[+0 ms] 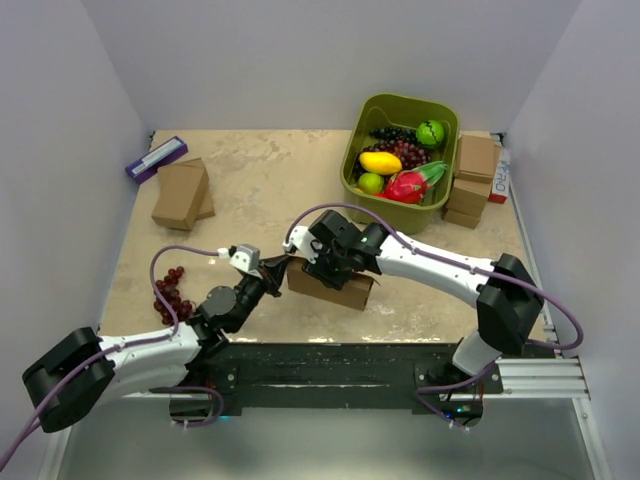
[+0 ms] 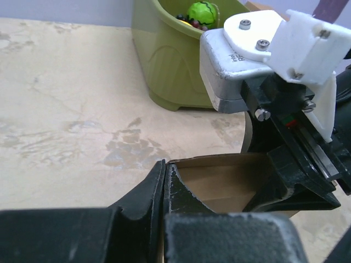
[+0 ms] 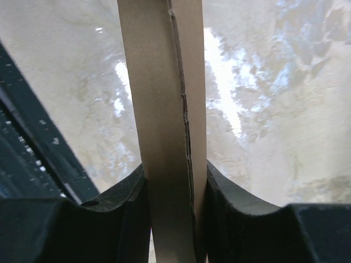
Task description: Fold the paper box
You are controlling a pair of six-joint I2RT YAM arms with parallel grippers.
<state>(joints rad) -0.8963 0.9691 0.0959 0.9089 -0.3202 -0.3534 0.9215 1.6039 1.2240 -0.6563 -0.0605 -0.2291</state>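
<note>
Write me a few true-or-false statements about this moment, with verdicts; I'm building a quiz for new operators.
1. The right end effector is clamped on a panel of the paper box. True.
2. The green bin is empty. False: it holds fruit.
3. The red grapes on the table lie by the right arm. False: they lie beside the left arm.
4. Just right of the green bin, small cardboard boxes are stacked. True.
</note>
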